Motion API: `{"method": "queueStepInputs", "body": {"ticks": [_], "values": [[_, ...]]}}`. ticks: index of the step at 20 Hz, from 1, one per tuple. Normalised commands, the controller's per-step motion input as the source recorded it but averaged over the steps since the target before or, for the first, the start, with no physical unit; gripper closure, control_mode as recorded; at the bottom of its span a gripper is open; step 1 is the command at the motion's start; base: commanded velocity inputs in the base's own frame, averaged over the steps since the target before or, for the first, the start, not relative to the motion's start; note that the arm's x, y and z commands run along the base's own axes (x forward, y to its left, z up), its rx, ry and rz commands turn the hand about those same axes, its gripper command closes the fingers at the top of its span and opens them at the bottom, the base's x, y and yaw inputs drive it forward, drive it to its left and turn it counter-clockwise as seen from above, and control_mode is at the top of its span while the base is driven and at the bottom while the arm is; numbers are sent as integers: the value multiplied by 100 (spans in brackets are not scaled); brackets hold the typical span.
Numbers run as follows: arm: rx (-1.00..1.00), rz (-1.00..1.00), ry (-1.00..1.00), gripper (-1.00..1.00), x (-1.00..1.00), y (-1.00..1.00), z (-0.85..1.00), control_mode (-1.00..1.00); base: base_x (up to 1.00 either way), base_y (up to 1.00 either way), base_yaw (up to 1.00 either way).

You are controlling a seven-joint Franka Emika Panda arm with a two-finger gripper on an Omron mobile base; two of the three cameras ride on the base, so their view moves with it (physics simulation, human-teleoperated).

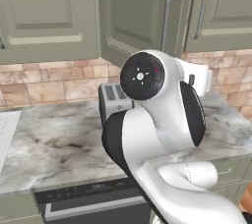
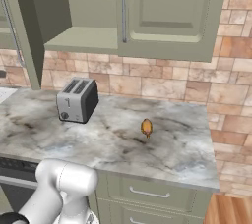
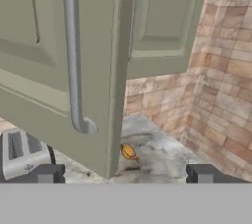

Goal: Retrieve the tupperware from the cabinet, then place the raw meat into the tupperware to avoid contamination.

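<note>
The cabinet has its left door swung out and its right door shut; the lower shelf that shows inside is bare. The tupperware is out of view. The raw meat, a small glossy orange-brown lump, lies on the marble counter right of the toaster, also seen as the raw meat past the door's edge. My gripper is open, its fingertips wide apart with nothing between them, just below the open door's bar handle.
A silver two-slot toaster stands on the counter near the brick backsplash. The open door juts out over the counter above the toaster. Drawers and a dark appliance front sit below the counter edge.
</note>
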Motion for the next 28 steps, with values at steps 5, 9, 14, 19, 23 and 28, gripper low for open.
{"method": "queueStepInputs", "body": {"ticks": [5, 9, 14, 19, 23, 28], "values": [[15, -3, -4, -100, -100, -38, -2, -100, 0, 0, 0], [29, 0, 0, -100, -79, -59, 0, -100, 0, 0, 0], [45, 0, 2, -100, -56, -61, 0, -100, 0, 0, 0], [48, 1, 13, -100, -4, -58, -2, -100, 0, 0, 0], [50, 2, 10, -100, 31, -47, -15, -100, 0, 0, 0], [43, 2, 11, -100, 52, -26, -8, -100, 0, 0, 0]]}}
